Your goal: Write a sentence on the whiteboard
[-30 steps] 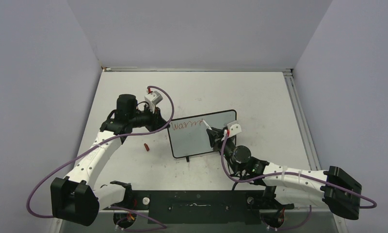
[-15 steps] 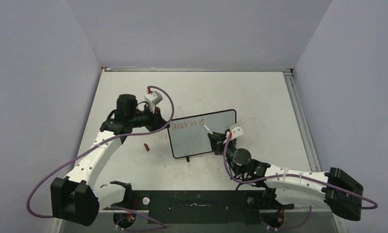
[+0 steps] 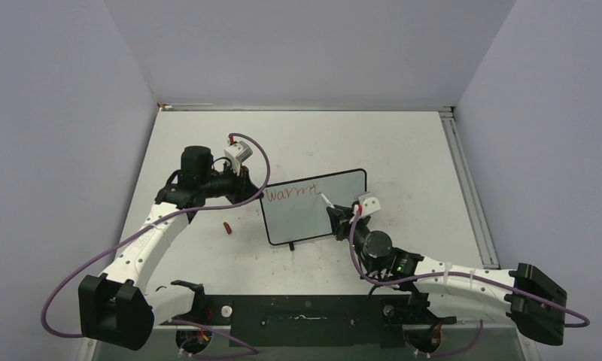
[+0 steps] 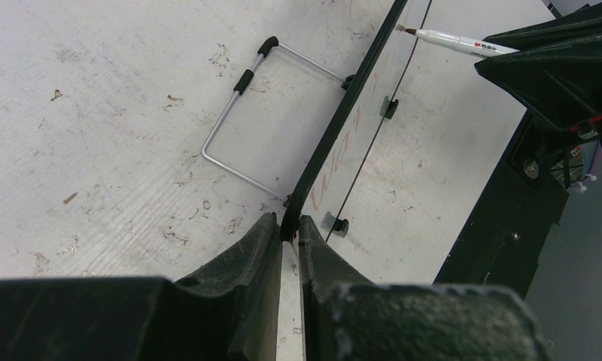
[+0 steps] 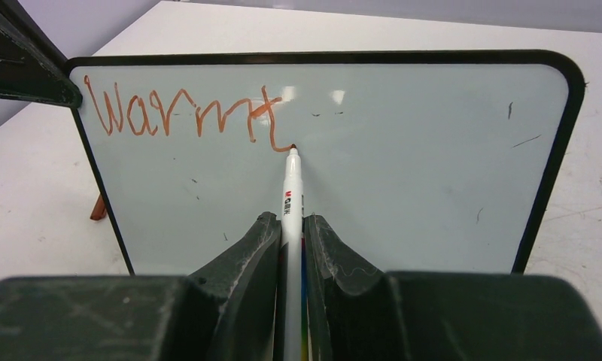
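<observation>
1. Whiteboard [image 3: 313, 218] stands upright near the middle of your bench [image 3: 403, 150], with a wire stand [image 4: 238, 128] behind it. It has a pale surface and a thin black frame with rounded corners.
2. Your sentence [image 5: 181, 113] runs along the board's top left in orange-red strokes, and you can read "Warmt" and no more. The rest of the surface carries only a few small dark specks.
3. Your left tool [image 4: 287, 229] is closed on the board's left edge, one finger on either side of the frame. That arm reaches up the bench from its base, elbow bent, wrist turned rightward to the board.
4. Your right tool [image 5: 290, 229] is clamped on a white marker [image 5: 292, 180], whose tip meets the surface at the foot of the last letter. That arm lies low, stretched from the right side across to the board's front.
5. You also have a small red piece [image 3: 226, 226] lying on the bench just left of the board.
</observation>
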Robot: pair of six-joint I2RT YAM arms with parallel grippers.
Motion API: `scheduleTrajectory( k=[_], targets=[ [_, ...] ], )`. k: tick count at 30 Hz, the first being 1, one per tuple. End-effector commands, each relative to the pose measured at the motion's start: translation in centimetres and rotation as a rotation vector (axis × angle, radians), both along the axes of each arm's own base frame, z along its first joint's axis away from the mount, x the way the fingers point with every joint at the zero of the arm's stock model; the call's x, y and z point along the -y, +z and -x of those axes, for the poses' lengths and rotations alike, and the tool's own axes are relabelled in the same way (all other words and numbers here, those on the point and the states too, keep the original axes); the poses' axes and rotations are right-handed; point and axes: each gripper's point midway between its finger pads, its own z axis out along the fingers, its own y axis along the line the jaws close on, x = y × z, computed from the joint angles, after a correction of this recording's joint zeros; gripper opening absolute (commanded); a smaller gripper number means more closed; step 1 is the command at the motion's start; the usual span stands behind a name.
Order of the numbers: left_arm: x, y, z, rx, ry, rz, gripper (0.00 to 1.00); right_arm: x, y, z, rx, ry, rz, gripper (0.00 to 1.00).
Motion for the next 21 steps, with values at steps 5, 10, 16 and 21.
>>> scheduleTrajectory(
  k=[5, 10, 16, 21],
  targets=[
    [-0.8, -0.9, 0.0, -0.019, 0.024, -0.04, 0.0, 0.0, 5.3, -0.4, 0.102, -0.012, -0.073, 0.05],
    [-0.8, -1.0, 0.0, -0.022, 0.025, -0.04, 0.0, -0.5, 6.0, -1.0, 0.128, -0.019, -0.049, 0.05],
    [-0.8, -1.0, 0.0, -0.023, 0.024, -0.039, 0.0, -0.5, 6.3, -1.6, 0.143, -0.038, -0.037, 0.05],
    [-0.7, -1.0, 0.0, -0.021, 0.023, -0.038, 0.0, -0.2, 5.9, -2.0, 0.136, -0.053, -0.035, 0.05]
  ],
)
